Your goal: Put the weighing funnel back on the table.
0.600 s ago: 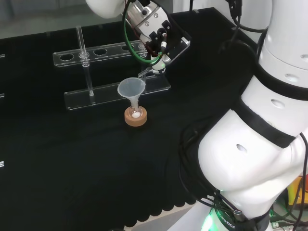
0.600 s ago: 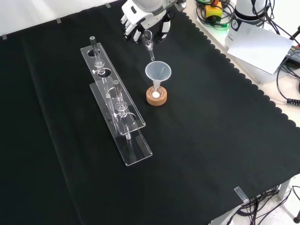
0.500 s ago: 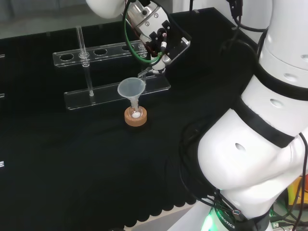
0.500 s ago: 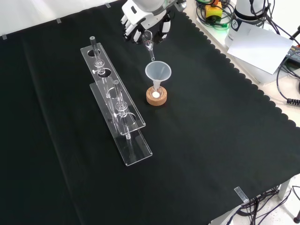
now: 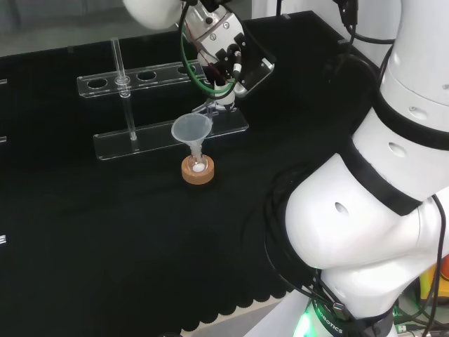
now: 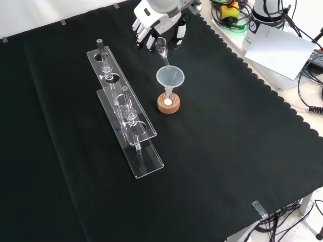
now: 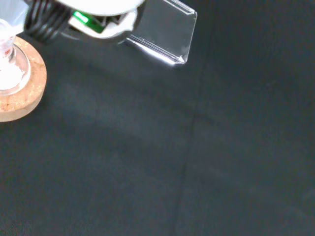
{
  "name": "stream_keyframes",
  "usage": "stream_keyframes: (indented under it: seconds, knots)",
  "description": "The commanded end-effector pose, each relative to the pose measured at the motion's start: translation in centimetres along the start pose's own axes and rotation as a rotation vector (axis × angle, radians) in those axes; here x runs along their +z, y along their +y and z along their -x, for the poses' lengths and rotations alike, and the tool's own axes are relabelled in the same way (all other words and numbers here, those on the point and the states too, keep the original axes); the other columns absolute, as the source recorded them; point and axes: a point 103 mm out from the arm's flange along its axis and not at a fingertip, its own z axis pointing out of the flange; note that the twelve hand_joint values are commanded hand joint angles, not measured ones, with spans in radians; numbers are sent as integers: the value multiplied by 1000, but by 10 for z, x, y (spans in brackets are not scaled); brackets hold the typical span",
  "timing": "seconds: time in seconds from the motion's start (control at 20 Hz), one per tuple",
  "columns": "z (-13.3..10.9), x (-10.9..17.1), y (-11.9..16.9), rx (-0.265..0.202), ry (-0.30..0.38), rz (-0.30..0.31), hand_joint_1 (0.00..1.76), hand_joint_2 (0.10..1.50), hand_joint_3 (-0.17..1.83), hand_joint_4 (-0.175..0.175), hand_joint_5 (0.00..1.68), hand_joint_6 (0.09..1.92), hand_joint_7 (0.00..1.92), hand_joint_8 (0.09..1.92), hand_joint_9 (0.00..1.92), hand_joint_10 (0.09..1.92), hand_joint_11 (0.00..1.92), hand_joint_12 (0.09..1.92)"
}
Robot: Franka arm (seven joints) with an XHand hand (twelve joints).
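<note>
The hand (image 6: 160,26) hangs above the cloth at the far end of the bench in the front view, its fingers curled round the small clear weighing funnel (image 6: 163,49). The piece is tilted, and its short stem points down at the rim of the big funnel (image 6: 170,77). In the head view the hand (image 5: 223,50) sits just right of and above the funnel (image 5: 191,129), with the weighing funnel (image 5: 210,107) below its fingers. The funnel stands in a small flask on a cork ring (image 6: 168,104). In the wrist view the cork ring (image 7: 22,93) lies on the black cloth.
A clear two-tier tube rack (image 6: 124,117) with a few glass tubes stands left of the funnel in the front view, behind it in the head view (image 5: 161,135). Its base corner (image 7: 165,34) shows in the wrist view. The arm's white links (image 5: 379,210) rise at the head view's right.
The hand has shifted a little towards the big funnel and turned. The weighing funnel's stem has come down closer to the funnel's rim.
</note>
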Motion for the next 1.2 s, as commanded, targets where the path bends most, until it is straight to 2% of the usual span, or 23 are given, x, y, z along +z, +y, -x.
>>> stream_keyframes:
  seconds: [0.05, 0.45, 1.2]
  knots:
    - [58, 42, 18, 56, 183, 7, 1097, 719, 602, 175, 1178, 814, 491, 647, 747, 520, 614, 1239]
    - [71, 70, 34, 54, 244, -12, 1097, 720, 602, 175, 1177, 816, 496, 649, 749, 521, 616, 1236]
    - [72, 134, 72, 38, 301, -79, 1096, 720, 603, 175, 1175, 820, 511, 653, 755, 521, 621, 1233]
